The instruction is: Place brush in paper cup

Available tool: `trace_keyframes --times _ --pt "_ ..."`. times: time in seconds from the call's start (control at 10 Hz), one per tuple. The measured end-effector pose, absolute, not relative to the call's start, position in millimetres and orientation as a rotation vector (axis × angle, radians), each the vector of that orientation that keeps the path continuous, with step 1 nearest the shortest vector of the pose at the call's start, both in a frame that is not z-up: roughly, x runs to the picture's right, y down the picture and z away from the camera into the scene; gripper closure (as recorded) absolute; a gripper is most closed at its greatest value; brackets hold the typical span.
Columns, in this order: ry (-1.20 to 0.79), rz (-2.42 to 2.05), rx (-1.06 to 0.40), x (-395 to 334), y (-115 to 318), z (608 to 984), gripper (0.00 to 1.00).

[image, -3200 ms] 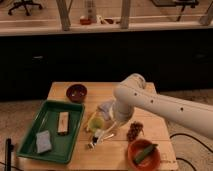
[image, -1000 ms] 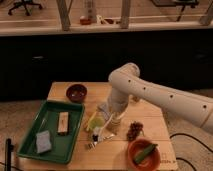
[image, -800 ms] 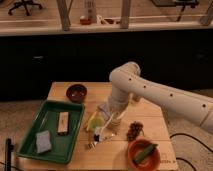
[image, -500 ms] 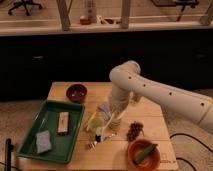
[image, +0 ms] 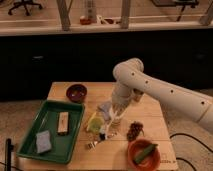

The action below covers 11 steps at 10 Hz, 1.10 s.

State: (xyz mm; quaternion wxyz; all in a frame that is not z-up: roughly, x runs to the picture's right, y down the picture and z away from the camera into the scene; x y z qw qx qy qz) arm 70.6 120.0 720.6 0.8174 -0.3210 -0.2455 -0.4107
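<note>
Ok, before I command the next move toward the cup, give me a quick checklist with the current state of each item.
1. Tool located: ok, it hangs low over the middle of the table, amid the cluster of things there.
2. Tool open or shut: cannot tell.
3. Brush held: cannot tell; a slim white piece shows at the tool, partly hidden.
4. Paper cup found and upright: cannot tell; the arm covers that spot.
5. Green tray out of the path: ok, it sits on the table's left.
6. Orange bowl out of the way: ok, it sits at the front edge, apart from the tool.
</note>
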Motion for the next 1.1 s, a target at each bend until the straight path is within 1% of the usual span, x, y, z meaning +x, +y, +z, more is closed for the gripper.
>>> trace_keyframes --times 0.6,1.1 --pt "-0.56 -0.896 -0.694 70.9 98.9 749.4 1.0" --pt "-0.579 -0.851 -0.703 82.6 83.5 761.8 1.0"
